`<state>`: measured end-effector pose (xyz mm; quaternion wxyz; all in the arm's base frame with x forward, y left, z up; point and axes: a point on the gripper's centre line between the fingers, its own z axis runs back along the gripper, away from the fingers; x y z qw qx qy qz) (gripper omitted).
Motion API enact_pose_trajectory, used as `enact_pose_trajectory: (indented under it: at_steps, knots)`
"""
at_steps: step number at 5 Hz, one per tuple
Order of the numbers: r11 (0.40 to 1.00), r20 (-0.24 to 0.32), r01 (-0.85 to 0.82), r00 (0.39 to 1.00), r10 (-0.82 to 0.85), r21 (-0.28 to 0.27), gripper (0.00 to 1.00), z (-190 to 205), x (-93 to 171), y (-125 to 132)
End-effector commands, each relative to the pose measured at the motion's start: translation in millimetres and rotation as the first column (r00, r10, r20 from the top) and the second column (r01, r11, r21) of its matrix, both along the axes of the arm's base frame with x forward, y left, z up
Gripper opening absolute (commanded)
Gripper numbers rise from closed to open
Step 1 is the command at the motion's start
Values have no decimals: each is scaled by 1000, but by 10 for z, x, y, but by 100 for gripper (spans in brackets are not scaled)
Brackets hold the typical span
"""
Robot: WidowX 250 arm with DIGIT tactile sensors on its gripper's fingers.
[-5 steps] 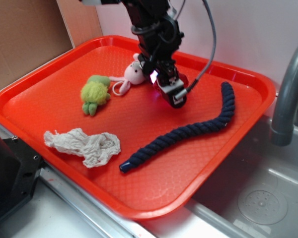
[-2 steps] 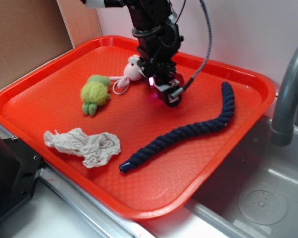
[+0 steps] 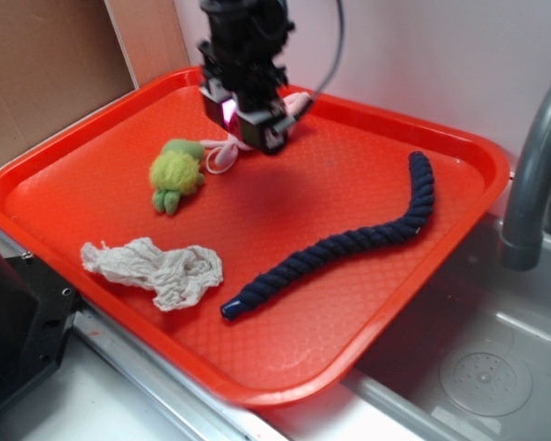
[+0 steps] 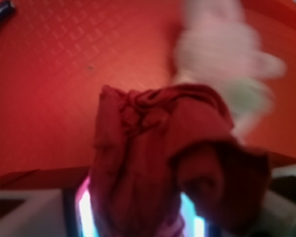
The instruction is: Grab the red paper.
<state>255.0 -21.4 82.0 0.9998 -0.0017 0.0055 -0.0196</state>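
Observation:
The red paper (image 4: 153,148), a dark red wrinkly ball, fills the middle of the wrist view and sits between my gripper's (image 4: 138,217) lit fingers. The gripper is shut on it and holds it above the orange-red tray (image 4: 49,74). In the exterior view my gripper (image 3: 251,124) hangs over the tray's back part (image 3: 395,138), right beside the pink plush (image 3: 296,103), and its body hides the paper. The plush also shows blurred in the wrist view (image 4: 217,49), just beyond the paper.
On the tray lie a green plush (image 3: 176,175), an off-white paper wad (image 3: 156,271) near the front edge and a navy rope (image 3: 349,241) on the right. A grey faucet (image 3: 533,175) and sink (image 3: 477,367) stand to the right. Cardboard (image 3: 46,73) stands at the back left.
My gripper has moved left and toward the back of the tray with the red paper in it, from the tray's middle to beside the pink plush. Other objects have not moved.

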Motion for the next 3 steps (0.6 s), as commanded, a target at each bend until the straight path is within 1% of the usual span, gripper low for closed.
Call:
enact_pose_trajectory:
  at_steps: [1, 2, 3]
  knots:
    - [991, 40, -128, 991, 129, -24, 0, 693, -531, 84]
    - [990, 0, -123, 992, 124, -68, 0, 758, -776, 115]
    - [994, 22, -104, 994, 105, -35, 0, 754, -1022, 36]
